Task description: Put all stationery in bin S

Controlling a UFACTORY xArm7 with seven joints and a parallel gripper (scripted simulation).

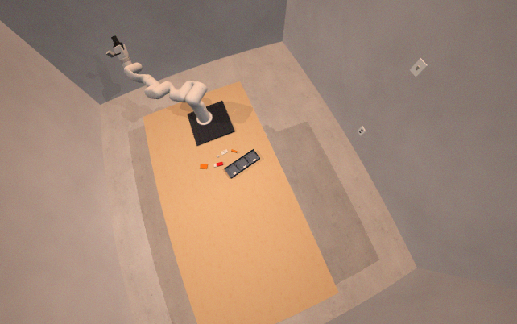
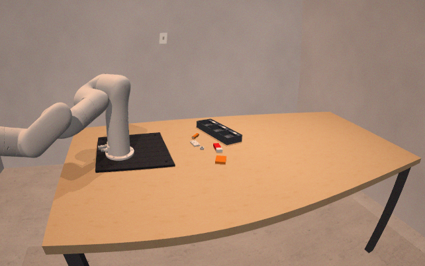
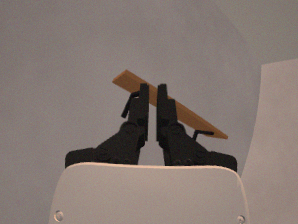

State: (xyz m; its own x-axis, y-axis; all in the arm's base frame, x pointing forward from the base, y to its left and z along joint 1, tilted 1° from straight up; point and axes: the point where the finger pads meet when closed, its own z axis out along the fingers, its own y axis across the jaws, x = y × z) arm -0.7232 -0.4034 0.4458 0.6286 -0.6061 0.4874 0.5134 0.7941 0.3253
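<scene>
Arm stretched far off behind the bench (image 2: 298, 185), fingers clenched on nothing, stationery lying loose beside the bin (image 2: 219, 131), so a fast swing back risks knocking both

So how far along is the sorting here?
Nothing looks done: the orange block, red-and-white eraser, orange cylinder, white strip and small nut all lie on the table outside the bin tray. The gripper is shut, empty, far off the table. All picks remain.
</scene>
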